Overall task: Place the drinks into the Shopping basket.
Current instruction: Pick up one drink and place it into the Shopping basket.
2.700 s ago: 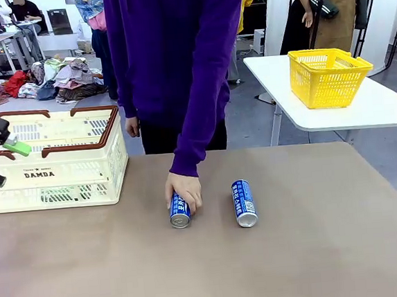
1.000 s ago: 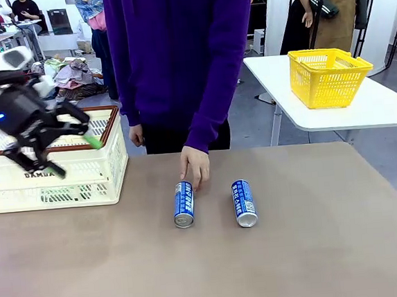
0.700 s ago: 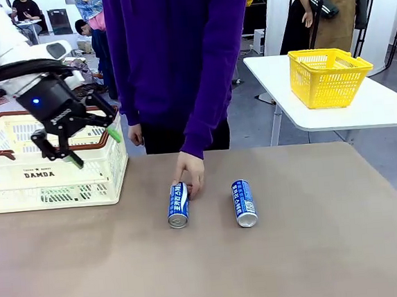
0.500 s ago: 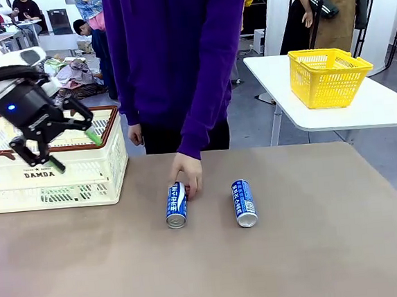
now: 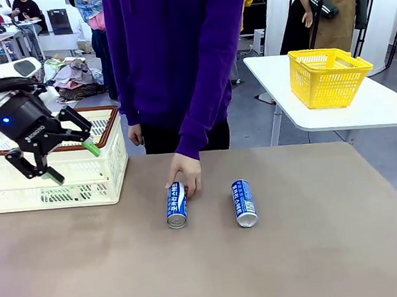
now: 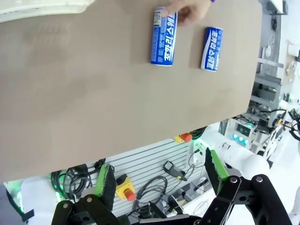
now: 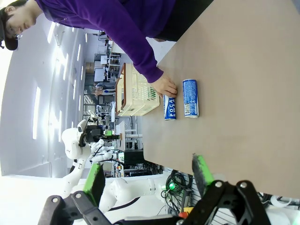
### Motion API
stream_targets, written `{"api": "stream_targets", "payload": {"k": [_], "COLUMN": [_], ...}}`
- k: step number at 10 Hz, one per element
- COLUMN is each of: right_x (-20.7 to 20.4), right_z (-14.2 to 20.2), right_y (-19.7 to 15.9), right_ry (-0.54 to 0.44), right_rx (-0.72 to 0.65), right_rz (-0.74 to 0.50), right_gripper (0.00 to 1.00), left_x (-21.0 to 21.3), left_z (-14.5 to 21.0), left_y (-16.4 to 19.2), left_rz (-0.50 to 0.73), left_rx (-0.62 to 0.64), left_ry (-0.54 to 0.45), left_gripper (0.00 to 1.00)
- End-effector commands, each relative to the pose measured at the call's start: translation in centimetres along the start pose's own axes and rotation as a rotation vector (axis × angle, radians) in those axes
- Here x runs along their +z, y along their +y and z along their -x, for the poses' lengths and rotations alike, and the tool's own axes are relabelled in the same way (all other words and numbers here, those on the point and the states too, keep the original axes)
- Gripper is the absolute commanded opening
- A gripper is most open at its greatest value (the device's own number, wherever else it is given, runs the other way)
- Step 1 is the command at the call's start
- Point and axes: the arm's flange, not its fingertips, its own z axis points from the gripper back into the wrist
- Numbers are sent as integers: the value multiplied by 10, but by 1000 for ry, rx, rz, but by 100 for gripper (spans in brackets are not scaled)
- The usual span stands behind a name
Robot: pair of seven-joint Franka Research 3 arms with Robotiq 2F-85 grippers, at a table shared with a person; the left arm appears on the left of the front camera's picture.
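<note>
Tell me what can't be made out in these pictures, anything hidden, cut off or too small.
- Inside of the Shopping basket: front view, hidden by its near wall and the left gripper.
- Far end of the left blue can: front view, covered by the person's hand.
- Small print on the right blue can: front view, too small to read.
- Basket's left end: front view, cut off by the picture's edge.

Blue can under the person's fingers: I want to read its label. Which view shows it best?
The left wrist view: the blue can is large, lettering facing the camera, the person's hand covering one end. The front view shows it smaller and foreshortened, silver end foremost. The right wrist view shows it small, far off.
</note>
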Motion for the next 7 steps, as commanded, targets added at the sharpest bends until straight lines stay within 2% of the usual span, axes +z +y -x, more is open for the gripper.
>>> {"api": "stream_targets", "payload": {"k": [1,4,7], "right_x": [0,0,0], "right_z": [-2,-2,-2], "right_y": [0,0,0], "right_ry": [-10,-10,-10], "right_rx": [27,27,27], "right_rz": [-26,-26,-26], "right_gripper": [100,100,100], "left_x": [-10,0,2], "left_z": [0,5,11], "left_y": [-23,26,43], "left_rz": [-51,14,57], "left_rx": [-49,100,97], "left_ry": [10,-27,-45], "left_gripper": [100,100,100]}}
